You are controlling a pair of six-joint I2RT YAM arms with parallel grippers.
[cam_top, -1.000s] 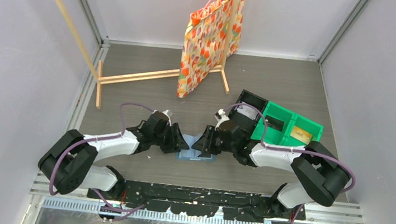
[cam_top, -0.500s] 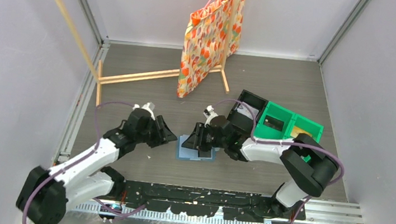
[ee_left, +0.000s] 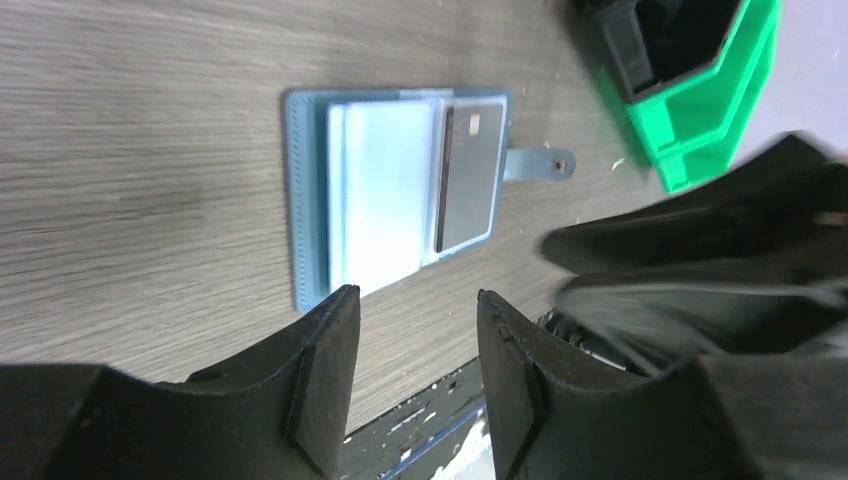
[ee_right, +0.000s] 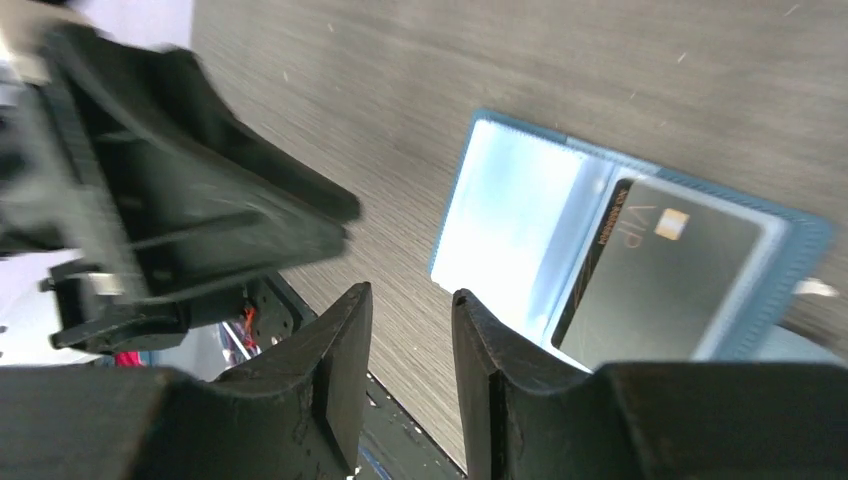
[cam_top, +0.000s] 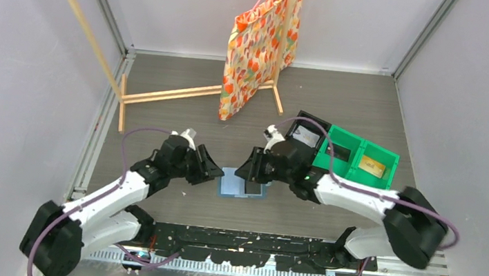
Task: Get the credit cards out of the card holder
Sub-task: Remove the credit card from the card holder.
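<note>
Both arms are low over the bench with their tips facing each other. The left jaws stand apart with only bare bench (cam_top: 172,203) showing in the gap. The right jaws are parted more narrowly and are also empty, so neither is grasping anything.

The card holder (cam_top: 242,183) lies open and flat between the two sets of jaws, just ahead of each pair of tips and touching neither. Its pale sleeves face up. One dark card (ee_right: 660,275) sits in the sleeve on the side nearer the right jaws, beside the snap strap (ee_left: 540,163).

Beyond the right jaws is a black bin (cam_top: 297,124), and joined to it is a green bin (cam_top: 353,140). The small flat pieces inside them look like cards already taken out.

I judge the task to be well along, with the dark card the one in hand. The next move probably calls for one set of jaws to pin the holder's free half. The other would pinch the card's exposed edge and draw it flat out of the sleeve.

Glare on the sleeves (ee_left: 380,190) hides whether more cards lie beneath. The sleeve's open end is hard to make out. From above, the right arm covers the holder's far corner.
</note>
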